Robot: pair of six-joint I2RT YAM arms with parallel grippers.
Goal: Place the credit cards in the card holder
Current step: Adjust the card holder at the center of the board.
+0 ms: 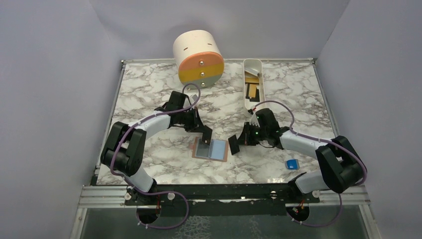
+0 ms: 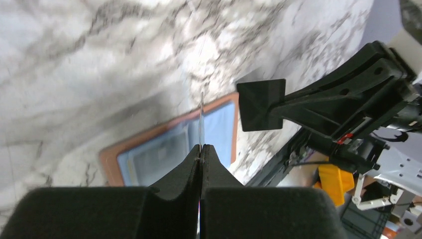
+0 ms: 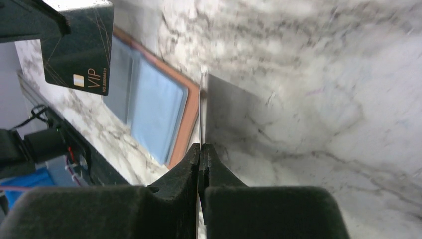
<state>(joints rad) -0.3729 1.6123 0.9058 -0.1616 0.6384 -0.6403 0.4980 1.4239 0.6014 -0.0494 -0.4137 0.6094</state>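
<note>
Card holder (image 1: 217, 149) is laid open at table (image 1: 149, 99) centre | left gripper (image 2: 201, 149) is clamped on black VIP card (image 3: 78, 47) above holder's far edge | right gripper (image 3: 200, 149) is clamped on dark card (image 2: 261, 104) just right of holder

credit card (image 3: 79, 45), dark face: gold "VIP" next to the chip mark | under it: small "NO" plus a digit string, digits too blurry to read
</note>
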